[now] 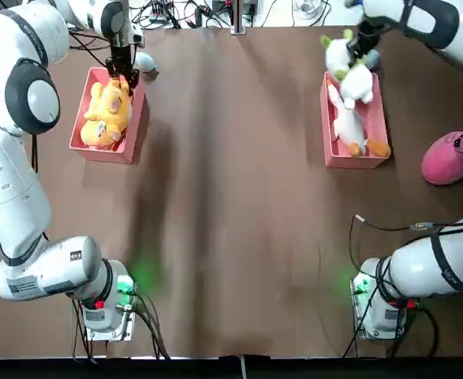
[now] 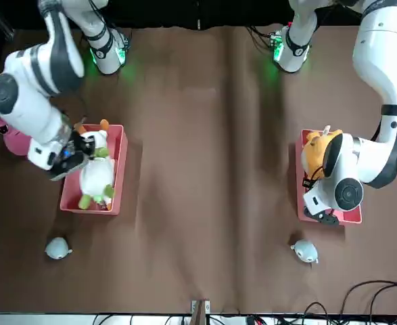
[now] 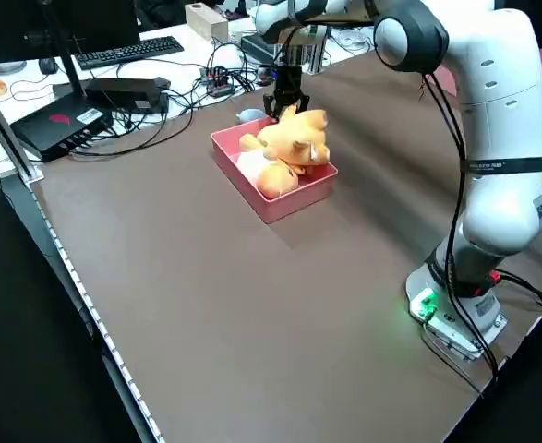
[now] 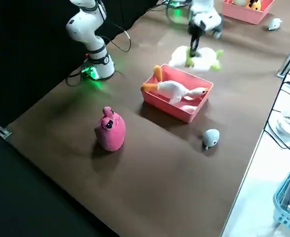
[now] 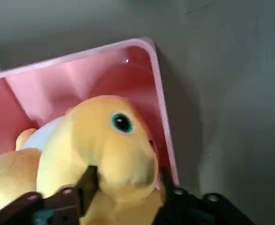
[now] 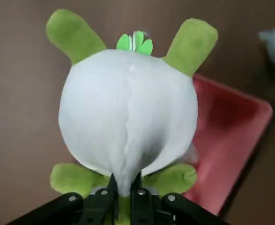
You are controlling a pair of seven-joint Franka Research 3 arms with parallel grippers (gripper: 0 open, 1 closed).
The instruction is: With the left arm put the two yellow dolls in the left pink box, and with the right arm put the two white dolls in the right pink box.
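Note:
My left gripper (image 1: pixel 123 79) is opening around a yellow doll (image 5: pixel 104 140) at the far end of the left pink box (image 1: pixel 105 151). That doll rests on top of a second yellow doll (image 3: pixel 275 175) lying in the box. At the far end of the right pink box (image 1: pixel 356 163), my right gripper (image 1: pixel 359 55) is shut on a white doll (image 6: pixel 128 112) with green ears and feet, hanging over the rim. A white goose doll (image 4: pixel 177 90) with orange feet lies inside that box.
A pink doll (image 1: pixel 452 154) stands on the table right of the right box. A small grey-blue doll (image 2: pixel 306 252) lies beyond the left box and another (image 2: pixel 58 248) beyond the right box. Cables run along the far table edge.

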